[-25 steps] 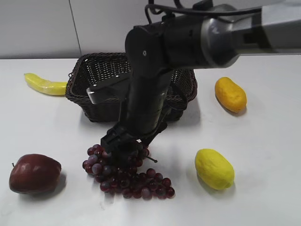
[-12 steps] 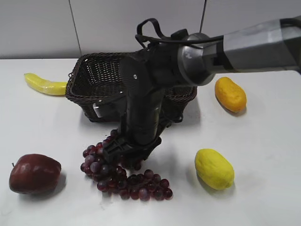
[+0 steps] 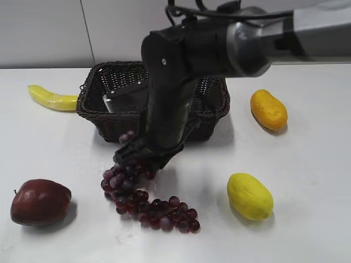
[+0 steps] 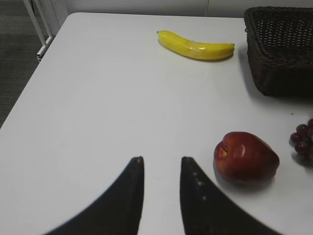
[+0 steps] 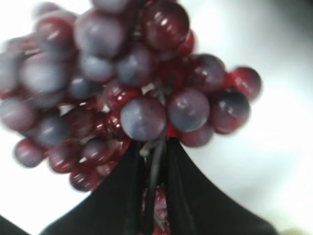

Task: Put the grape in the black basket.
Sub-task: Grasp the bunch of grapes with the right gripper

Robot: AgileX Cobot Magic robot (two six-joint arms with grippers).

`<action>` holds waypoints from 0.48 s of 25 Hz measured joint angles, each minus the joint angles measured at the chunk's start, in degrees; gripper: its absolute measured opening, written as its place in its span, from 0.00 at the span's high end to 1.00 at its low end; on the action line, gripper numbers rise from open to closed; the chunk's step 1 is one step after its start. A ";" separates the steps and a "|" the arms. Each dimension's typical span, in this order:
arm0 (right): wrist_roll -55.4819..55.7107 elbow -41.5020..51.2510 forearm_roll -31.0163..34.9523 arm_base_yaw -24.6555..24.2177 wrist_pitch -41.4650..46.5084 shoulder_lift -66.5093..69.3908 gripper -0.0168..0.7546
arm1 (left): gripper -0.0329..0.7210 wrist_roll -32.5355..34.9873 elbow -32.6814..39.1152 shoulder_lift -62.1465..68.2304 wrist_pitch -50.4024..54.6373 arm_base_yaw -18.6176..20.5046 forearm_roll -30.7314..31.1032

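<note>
The grape [image 3: 145, 200] is a bunch of dark red and purple grapes in front of the black basket [image 3: 97, 104]. My right gripper [image 3: 140, 158] is shut on its upper end and lifts that end off the table, while the lower end trails near the white surface. In the right wrist view the grape [image 5: 132, 88] fills the frame and its stem sits between the shut jaws [image 5: 152, 154]. My left gripper [image 4: 159, 161] is open and empty above bare table, left of the apple [image 4: 245, 156]. The black basket's corner [image 4: 279, 49] shows at the top right of the left wrist view.
A dark red apple [image 3: 39, 201] lies at the front left. A banana [image 3: 52, 98] lies left of the basket. One yellow fruit [image 3: 249, 196] lies at the front right and an orange-yellow one [image 3: 269, 109] at the right. The table's left edge [image 4: 29, 78] shows in the left wrist view.
My right gripper has closed on the grape's upper end. The bunch has stretched out, its lower end still low by the table.
</note>
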 joint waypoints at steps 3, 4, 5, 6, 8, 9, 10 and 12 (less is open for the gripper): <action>0.06 0.00 -0.19 0.00 0.00 -3.93 0.87 | 0.65 0.00 0.00 0.00 0.00 0.00 0.00; 0.06 0.00 -0.20 0.00 -0.14 -5.30 0.87 | 0.65 0.00 0.00 0.00 0.00 0.00 0.00; 0.06 0.00 -0.20 0.00 -0.37 -6.65 0.87 | 0.65 0.00 0.00 0.00 0.00 0.00 0.00; 0.06 0.00 -0.25 0.00 -0.75 -7.75 0.87 | 0.65 0.00 0.00 0.00 0.00 0.00 0.00; 0.06 0.00 -0.36 0.00 -1.97 -10.24 0.87 | 0.65 0.00 0.00 0.00 0.00 0.00 0.00; 0.06 0.00 -0.36 0.00 -2.51 -11.20 0.87 | 0.65 0.00 0.00 0.00 0.00 0.00 0.00; 0.06 0.00 -0.36 0.00 -3.18 -12.30 0.87 | 0.65 0.00 0.00 0.00 0.00 0.00 0.00; 0.06 0.00 -0.36 0.00 -4.26 -14.30 0.88 | 0.65 0.00 0.00 0.00 0.00 0.00 0.00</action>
